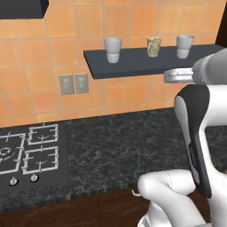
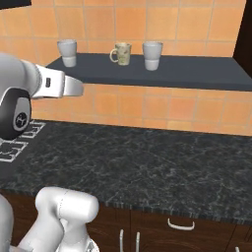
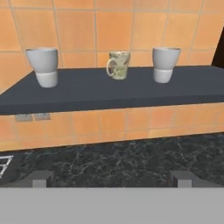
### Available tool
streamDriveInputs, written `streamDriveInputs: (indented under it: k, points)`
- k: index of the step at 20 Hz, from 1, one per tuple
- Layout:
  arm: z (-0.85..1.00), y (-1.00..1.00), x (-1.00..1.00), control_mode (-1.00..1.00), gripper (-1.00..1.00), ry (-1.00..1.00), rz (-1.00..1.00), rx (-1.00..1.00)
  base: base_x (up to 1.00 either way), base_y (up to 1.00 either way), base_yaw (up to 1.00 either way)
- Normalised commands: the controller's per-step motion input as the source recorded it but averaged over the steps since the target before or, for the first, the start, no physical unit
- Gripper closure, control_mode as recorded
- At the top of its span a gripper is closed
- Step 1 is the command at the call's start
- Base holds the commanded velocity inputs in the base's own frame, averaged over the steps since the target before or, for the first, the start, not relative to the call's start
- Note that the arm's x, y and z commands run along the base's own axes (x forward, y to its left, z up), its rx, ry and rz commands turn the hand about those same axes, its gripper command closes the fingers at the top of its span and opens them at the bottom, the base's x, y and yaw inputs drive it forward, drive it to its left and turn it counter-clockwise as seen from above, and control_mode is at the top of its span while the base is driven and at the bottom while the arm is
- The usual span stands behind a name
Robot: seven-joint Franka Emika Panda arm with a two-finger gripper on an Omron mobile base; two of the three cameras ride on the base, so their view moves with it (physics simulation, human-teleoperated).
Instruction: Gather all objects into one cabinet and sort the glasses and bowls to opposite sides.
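Note:
Three glasses stand on a thin dark grey wall shelf (image 3: 109, 89): a pale grey-white one at the left (image 3: 43, 66), a cream speckled one in the middle (image 3: 119, 64) and another pale grey-white one at the right (image 3: 165, 64). The same trio appears in the left base view (image 1: 113, 49) (image 1: 154, 46) (image 1: 184, 46). My gripper (image 3: 112, 179) is open and empty, hovering over the counter some way short of the shelf and just below its level. A dark brown edge (image 3: 219, 50) at the shelf's right end may be the cabinet; I cannot tell. The bowls are out of view.
A black speckled counter (image 1: 111, 146) runs below the shelf, with a gas hob (image 1: 31, 153) at its left. Two wall outlets (image 1: 73, 83) sit under the shelf's left end. Drawer handles (image 2: 180, 225) line the counter front. My own arm (image 1: 199, 133) rises at the right.

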Motion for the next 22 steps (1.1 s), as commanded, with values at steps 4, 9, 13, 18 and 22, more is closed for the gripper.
streamDriveInputs:
  k: [4, 9, 13, 18, 22]
  points:
    - [0.23, -0.05, 0.46, -1.0, -1.0, -0.05, -0.09, 0.0, 0.0, 0.0, 0.0]
    - [0.08, 0.0, 0.67, -1.0, -1.0, -0.03, -0.07, 0.0, 0.0, 0.0, 0.0]
    - [0.16, 0.0, 0.57, -1.0, -1.0, -0.01, -0.08, 0.0, 0.0, 0.0, 0.0]
    - [0.03, 0.12, 0.49, -1.0, -1.0, 0.0, -0.06, 0.0, 0.0, 0.0, 0.0]
    - [0.03, 0.08, 0.41, -1.0, -1.0, 0.0, -0.01, 0.0, 0.0, 0.0, 0.0]
